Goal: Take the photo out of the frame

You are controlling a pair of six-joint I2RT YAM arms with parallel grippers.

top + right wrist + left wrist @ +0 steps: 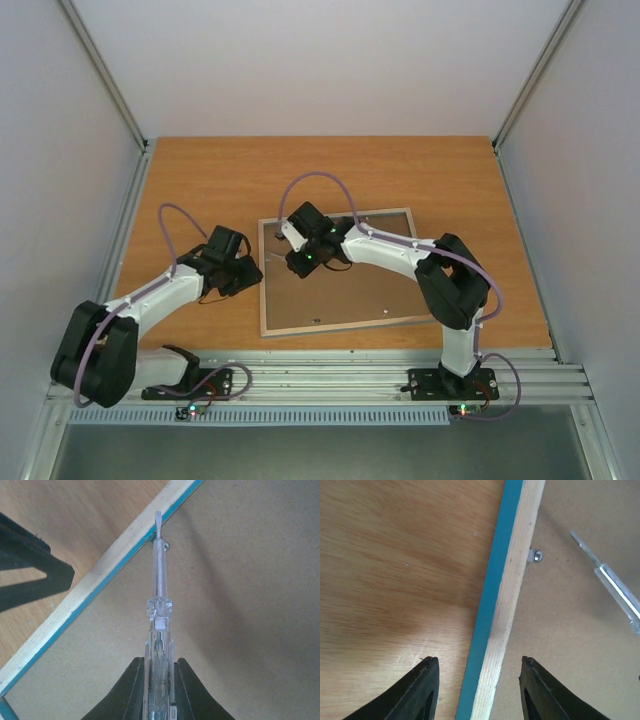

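1. A thin turquoise-blue rectangular picture frame (262, 280), its pale wood edge uppermost, lies face-down on the orange-brown wooden table (200, 180). A flat brown backing board (340, 290) fills it.
2. The left gripper (479, 661), fingers apart, straddles the picture frame's left rail.
3. The right gripper (159, 662) is clamped on a clear plastic tool (159, 580), apparently a screwdriver. Its tip hovers near the rail beside a small metal tab (536, 556).
4. The photo is hidden from view.
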